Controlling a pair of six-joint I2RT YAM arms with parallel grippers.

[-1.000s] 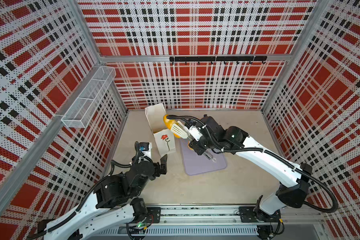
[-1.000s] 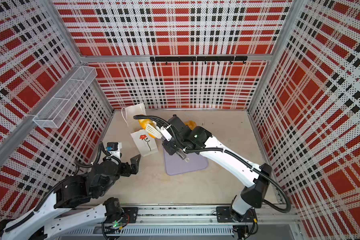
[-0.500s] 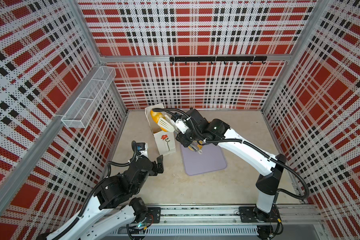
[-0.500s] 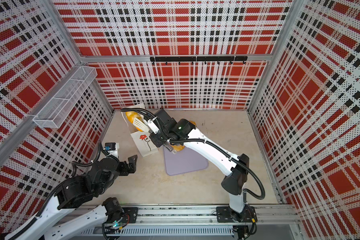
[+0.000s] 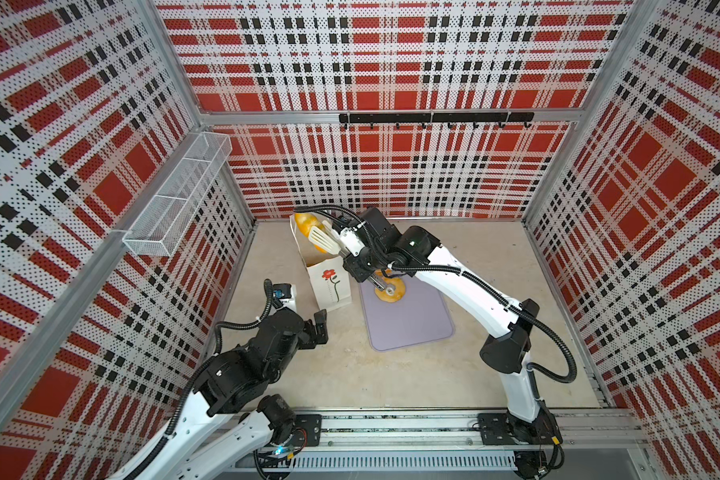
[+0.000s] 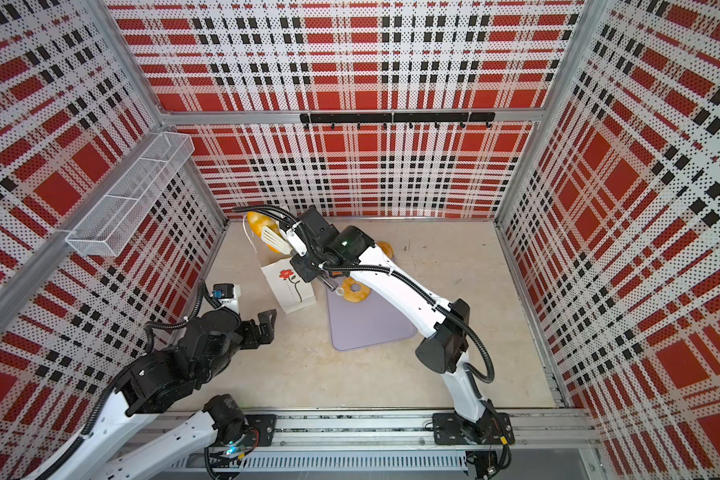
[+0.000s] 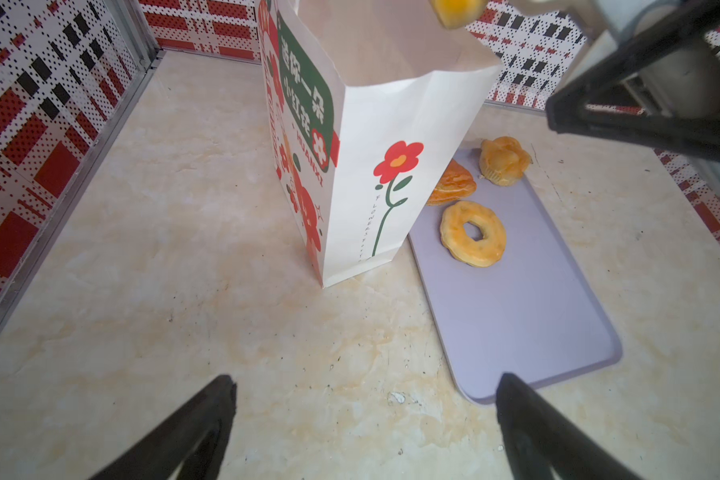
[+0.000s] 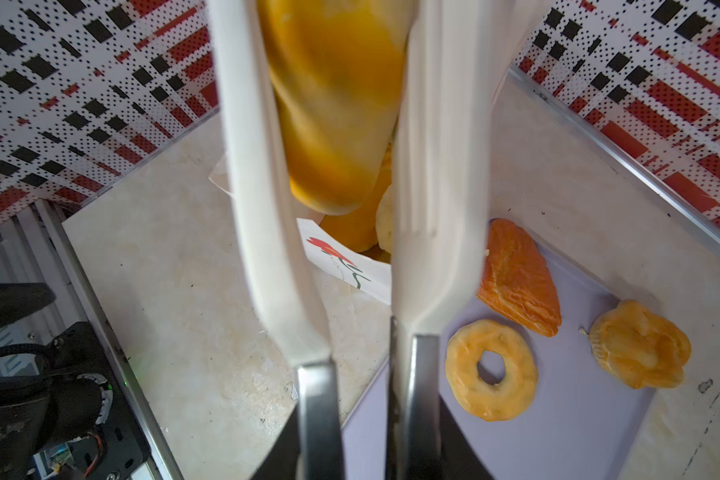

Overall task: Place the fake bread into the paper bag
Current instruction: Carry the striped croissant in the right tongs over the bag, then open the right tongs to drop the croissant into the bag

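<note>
the tabletop (image 5: 391, 374) is a pale beige slab with yellowish marbling and scattered dark scuffs. plaid walls (image 5: 391, 166) close it in on three sides, and a metal rail (image 5: 391, 428) runs along the near edge. two things rest directly on it. a white paper bag (image 5: 330, 286) stands upright toward the back left. a flat lilac tray (image 5: 408, 320) lies just beside the bag's right flank, long side running front to back; whether they touch cannot be told.
</note>
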